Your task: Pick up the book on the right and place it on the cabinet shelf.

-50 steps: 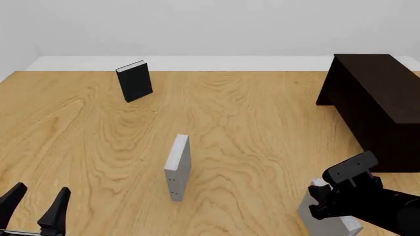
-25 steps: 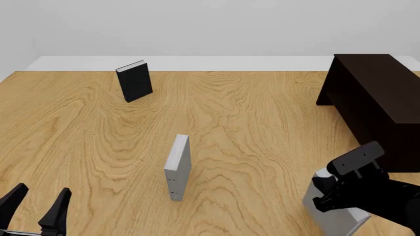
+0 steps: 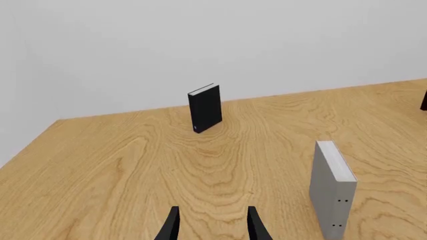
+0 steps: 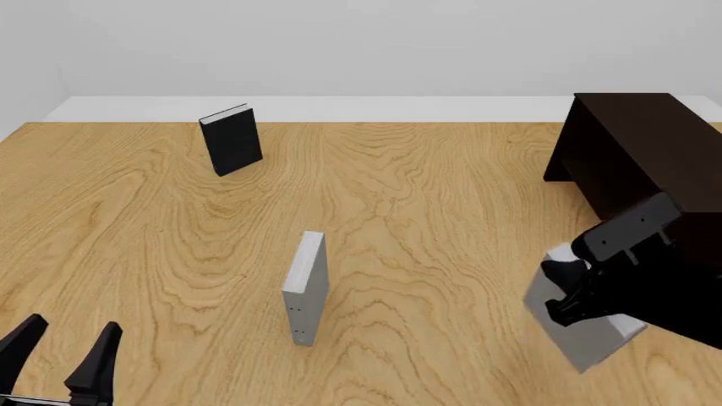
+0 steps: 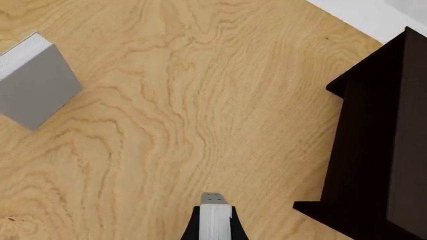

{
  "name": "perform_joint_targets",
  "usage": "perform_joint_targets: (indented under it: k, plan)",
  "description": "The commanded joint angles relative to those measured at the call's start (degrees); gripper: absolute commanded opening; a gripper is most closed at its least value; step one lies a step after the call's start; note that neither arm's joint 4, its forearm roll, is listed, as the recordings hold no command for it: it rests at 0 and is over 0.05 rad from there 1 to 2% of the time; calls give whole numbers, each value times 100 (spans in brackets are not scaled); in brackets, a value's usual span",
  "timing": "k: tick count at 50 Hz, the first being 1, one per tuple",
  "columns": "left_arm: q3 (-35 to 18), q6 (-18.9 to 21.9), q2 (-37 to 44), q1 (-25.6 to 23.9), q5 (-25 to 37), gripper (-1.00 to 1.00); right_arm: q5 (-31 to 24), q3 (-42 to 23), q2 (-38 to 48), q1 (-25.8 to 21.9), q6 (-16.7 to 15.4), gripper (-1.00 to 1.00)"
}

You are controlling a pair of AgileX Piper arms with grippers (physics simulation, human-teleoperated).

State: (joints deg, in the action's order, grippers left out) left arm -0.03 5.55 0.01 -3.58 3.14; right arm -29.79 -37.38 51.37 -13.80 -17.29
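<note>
My right gripper (image 4: pixel 564 293) is shut on the top edge of the light grey book (image 4: pixel 582 335). The book hangs tilted above the table, just in front of the dark brown cabinet (image 4: pixel 643 166). In the right wrist view the book's white page edge (image 5: pixel 215 218) shows between the shut fingers (image 5: pixel 193 231), with the cabinet (image 5: pixel 383 135) close on one side. The shelf inside the cabinet is hidden in all views. My left gripper (image 4: pixel 63 355) hovers open and holds nothing at the table's near left corner; its fingers (image 3: pixel 172 226) frame bare wood.
A grey book with dark dots on its spine (image 4: pixel 304 288) stands upright mid-table, also seen from both wrists (image 3: pixel 331 187) (image 5: pixel 33 90). A black book (image 4: pixel 232 139) stands at the far left (image 3: pixel 205 107). The table (image 4: pixel 429 211) ends at a white wall behind.
The right gripper has risen with the grey book and carried it towards the cabinet; the book now hangs higher and more tilted. The left arm has not moved.
</note>
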Motion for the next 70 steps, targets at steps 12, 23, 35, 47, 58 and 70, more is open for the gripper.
perform_joint_targets:
  k: [12,23,35,47,58,70]
  plan:
    - [-5,54,0,-37,-143,100,407,-790,321,-257,-793,-100]
    - [-18,78,0,-58,-167,100,961,-823,626,-371,-1304,-100]
    - [-25,93,0,-75,-175,100,1873,-356,582,-381,-2183,-100]
    - [-9,85,0,-82,-199,100,3664,588,711,-215,-3778,-100]
    - [-6,66,0,-98,-223,100,4911,884,1099,-625,-4392,-100]
    - [-2,61,0,-60,-248,100,6426,1364,1662,-954,-5309,-100]
